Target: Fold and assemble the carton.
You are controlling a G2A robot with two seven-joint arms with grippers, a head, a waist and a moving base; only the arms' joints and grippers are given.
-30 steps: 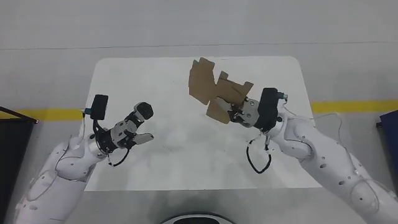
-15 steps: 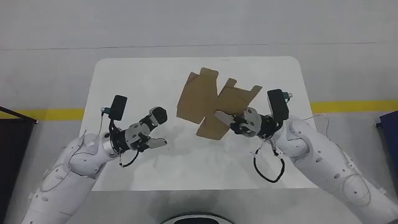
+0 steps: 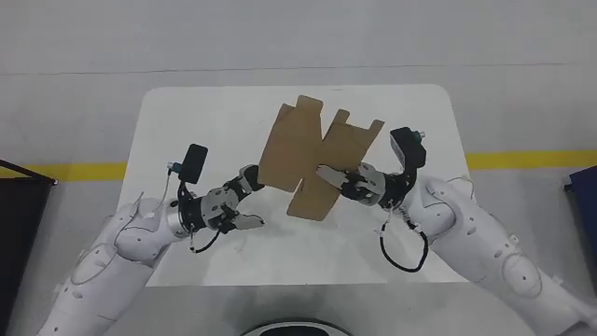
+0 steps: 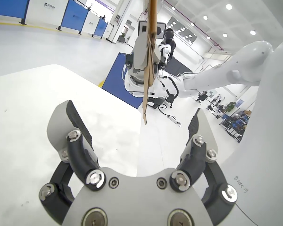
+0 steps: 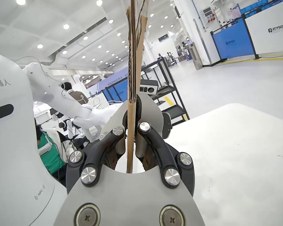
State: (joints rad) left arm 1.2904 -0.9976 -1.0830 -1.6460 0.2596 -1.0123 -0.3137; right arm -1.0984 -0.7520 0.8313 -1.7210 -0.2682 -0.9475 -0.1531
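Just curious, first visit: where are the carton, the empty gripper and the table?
carton (image 3: 297, 149), top view, flat brown panel.
left gripper (image 4: 134, 110), left wrist view, midway between fingertips.
table (image 3: 187, 121), top view, bare corner.

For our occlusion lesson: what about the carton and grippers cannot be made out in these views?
Left wrist view: carton is edge-on, so flaps and creases are unreadable; its top is cut by the frame.
Right wrist view: the same.
Top view: right gripper shows one of its fingers; the carton covers the other.
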